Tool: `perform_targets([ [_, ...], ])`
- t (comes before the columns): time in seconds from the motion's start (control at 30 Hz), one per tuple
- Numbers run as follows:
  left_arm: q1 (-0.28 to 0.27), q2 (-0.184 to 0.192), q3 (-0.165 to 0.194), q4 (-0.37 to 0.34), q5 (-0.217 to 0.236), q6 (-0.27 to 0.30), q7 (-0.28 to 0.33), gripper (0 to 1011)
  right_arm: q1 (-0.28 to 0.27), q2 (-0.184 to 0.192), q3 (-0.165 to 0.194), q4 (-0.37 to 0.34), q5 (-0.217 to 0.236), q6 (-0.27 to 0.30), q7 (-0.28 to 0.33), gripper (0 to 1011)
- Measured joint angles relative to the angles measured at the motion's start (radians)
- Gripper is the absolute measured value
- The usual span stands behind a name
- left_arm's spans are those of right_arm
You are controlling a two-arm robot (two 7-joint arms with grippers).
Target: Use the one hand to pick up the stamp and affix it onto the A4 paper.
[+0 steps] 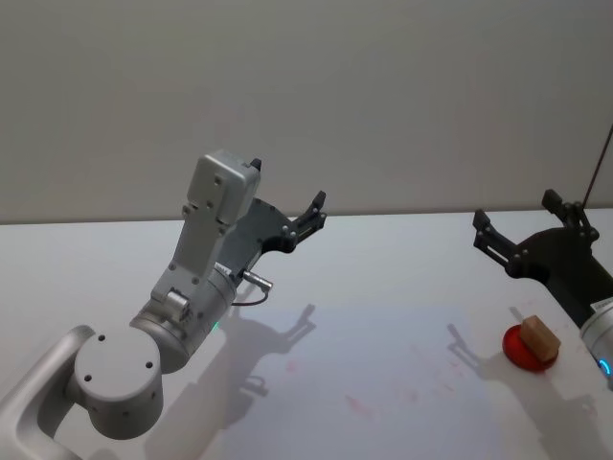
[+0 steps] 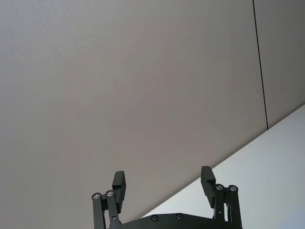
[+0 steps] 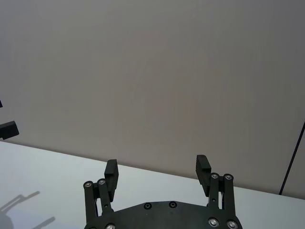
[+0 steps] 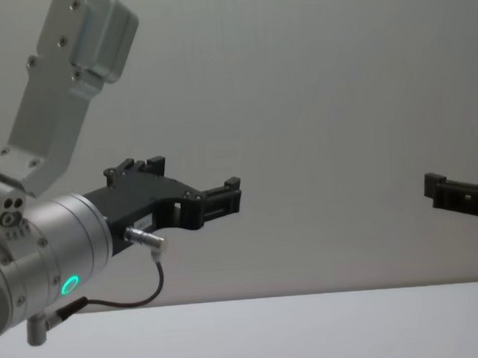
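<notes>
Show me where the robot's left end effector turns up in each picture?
Head view: the left end effector is left of centre, raised over the table.
Left wrist view: close up, spread open before the wall.
Right wrist view: far off, across the table.
Chest view: centre-left.
Shared landmark: the table-wall edge.

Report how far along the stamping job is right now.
Done: nothing, by the look of it; the stamp stands untouched on the table. In hand: the right gripper hovers open above the table beyond the stamp, holding nothing. The left gripper is raised and open, idle. Left: grasping the stamp and the stamping itself.
</notes>
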Motion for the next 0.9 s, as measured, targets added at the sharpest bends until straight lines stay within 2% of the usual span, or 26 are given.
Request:
perform_targets([
  [0.9, 0.0, 0.0, 0.0, 0.0, 0.0, 0.0, 0.0, 1001, 0.0, 0.0, 0.0, 0.001, 0.0, 0.0, 0.001, 1001],
])
